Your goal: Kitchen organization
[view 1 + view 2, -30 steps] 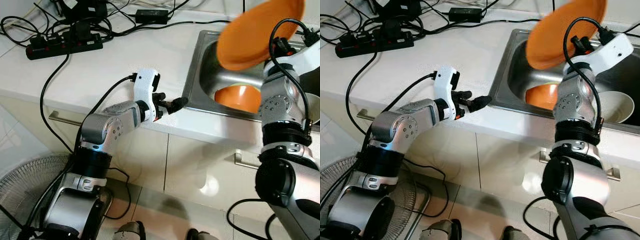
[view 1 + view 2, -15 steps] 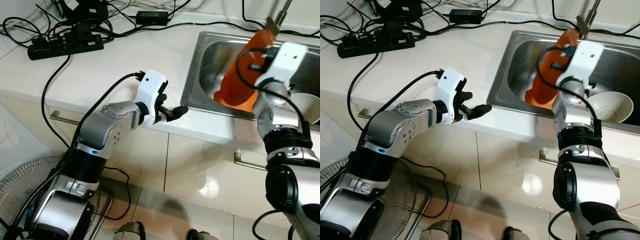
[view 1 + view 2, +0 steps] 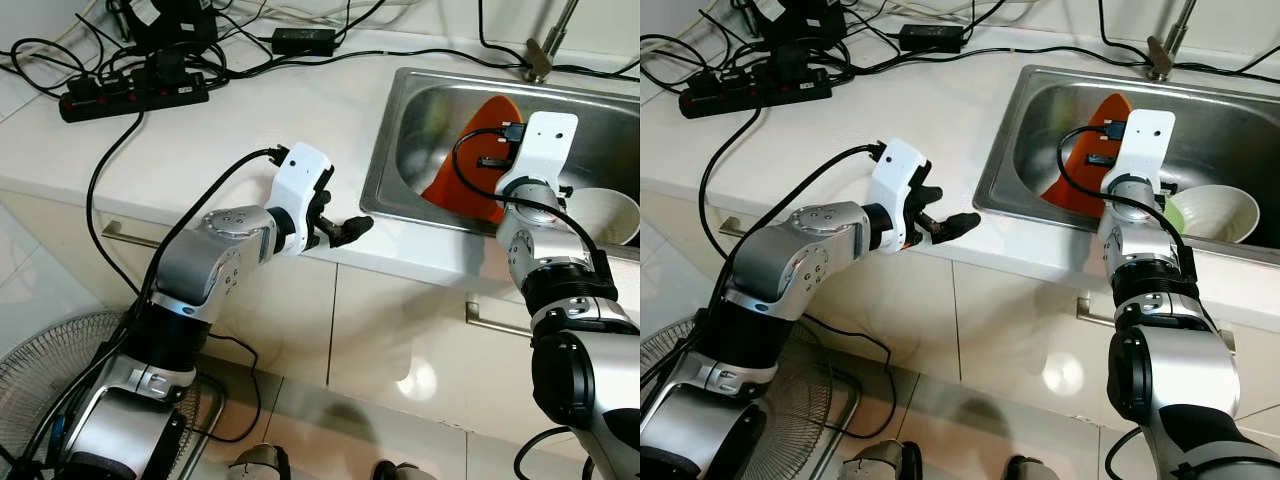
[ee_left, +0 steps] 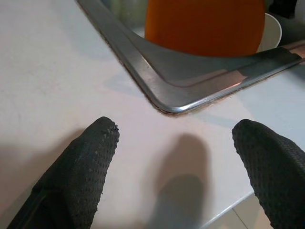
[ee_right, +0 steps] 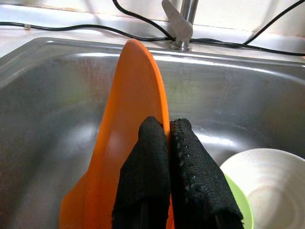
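Right tool [image 5: 164, 143] clenched on the rim of an orange plate [image 5: 128, 138], held on edge down in the steel sink [image 3: 420, 110], just beside a white bowl [image 5: 267, 191] with a green one under it. Left tool [image 4: 176, 157] spread wide and empty, hovering over the white table [image 3: 250, 110] near the sink's front corner.

Bright, even light; sharp frames (soft shadows, mild glare on sink [image 3: 420, 110]).

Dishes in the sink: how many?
4, maybe more hidden. An orange plate on edge, pinched by the right gripper; a white bowl beside it; a green dish under that bowl; an orange bowl beneath the plate.
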Motion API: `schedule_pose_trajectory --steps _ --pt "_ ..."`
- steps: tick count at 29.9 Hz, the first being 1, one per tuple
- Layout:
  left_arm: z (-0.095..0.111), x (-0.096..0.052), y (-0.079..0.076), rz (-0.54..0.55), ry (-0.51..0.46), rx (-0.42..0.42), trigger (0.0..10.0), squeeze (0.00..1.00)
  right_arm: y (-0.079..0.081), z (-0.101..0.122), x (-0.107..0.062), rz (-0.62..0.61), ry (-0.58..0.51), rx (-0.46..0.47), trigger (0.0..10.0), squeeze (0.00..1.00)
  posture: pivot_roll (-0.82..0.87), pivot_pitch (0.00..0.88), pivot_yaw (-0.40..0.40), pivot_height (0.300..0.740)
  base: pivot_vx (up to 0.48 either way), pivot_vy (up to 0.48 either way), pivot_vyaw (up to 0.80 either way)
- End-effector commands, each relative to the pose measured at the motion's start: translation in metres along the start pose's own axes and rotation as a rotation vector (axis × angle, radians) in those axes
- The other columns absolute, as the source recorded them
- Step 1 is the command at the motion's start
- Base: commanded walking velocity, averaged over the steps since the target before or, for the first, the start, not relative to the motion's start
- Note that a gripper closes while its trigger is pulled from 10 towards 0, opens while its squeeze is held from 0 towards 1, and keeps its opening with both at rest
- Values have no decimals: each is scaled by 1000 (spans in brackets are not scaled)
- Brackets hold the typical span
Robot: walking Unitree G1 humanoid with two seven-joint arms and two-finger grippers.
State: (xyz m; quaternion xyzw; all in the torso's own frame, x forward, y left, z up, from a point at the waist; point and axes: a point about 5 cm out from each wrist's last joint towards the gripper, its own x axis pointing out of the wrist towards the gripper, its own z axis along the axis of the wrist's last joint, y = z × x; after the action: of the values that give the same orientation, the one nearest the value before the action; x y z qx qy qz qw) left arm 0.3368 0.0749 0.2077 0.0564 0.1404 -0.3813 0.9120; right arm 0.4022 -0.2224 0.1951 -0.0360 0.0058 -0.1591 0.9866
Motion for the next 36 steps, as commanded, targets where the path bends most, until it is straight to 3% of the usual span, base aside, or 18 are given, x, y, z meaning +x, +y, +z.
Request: schedule_pose_trajectory --steps 1,3,4,5,8,9,10,11,18,19,36 --pt "1 -1 -3 -13 2 12 10000 0 5 -6 -1 24 33 -12 10000 0 154 83 36 740 0 0 0" --pt "0 -1 -3 -13 4 11 10000 0 6 -7 -1 28 36 -12 10000 608 153 86 35 740 0 0 0" --pt "0 -1 -3 -13 4 10 10000 0 6 -7 -1 31 38 -13 10000 769 153 86 35 740 0 0 0" --pt "0 -1 -3 -12 5 9 10000 0 7 -8 -1 35 40 -12 10000 1000 153 87 35 740 0 0 0" --pt "-1 -1 -2 -9 7 8 10000 0 9 -10 -2 44 45 -15 10000 1000 154 89 34 740 0 0 0" --pt "-1 -1 -2 -8 7 7 10000 0 10 -11 -2 46 46 -17 10000 757 155 91 34 740 0 0 0" --pt "-1 -1 -2 -8 7 7 10000 0 10 -11 -2 46 46 -18 10000 757 155 91 34 740 0 0 0" --pt "-1 -1 -2 -7 7 6 10000 0 10 -11 -2 45 46 -17 10000 0 156 91 33 740 0 0 0" --pt "-1 -1 -2 -3 6 4 10000 0 11 -12 -3 49 48 -14 10000 0 155 94 32 740 0 0 0" --pt "-1 -1 -2 -2 7 3 10000 0 11 -12 -3 50 48 -13 10000 314 154 94 32 740 0 0 0" --pt "-1 -1 -2 -1 7 4 10000 0 11 -12 -3 50 48 -12 10000 314 153 94 31 740 0 0 0"
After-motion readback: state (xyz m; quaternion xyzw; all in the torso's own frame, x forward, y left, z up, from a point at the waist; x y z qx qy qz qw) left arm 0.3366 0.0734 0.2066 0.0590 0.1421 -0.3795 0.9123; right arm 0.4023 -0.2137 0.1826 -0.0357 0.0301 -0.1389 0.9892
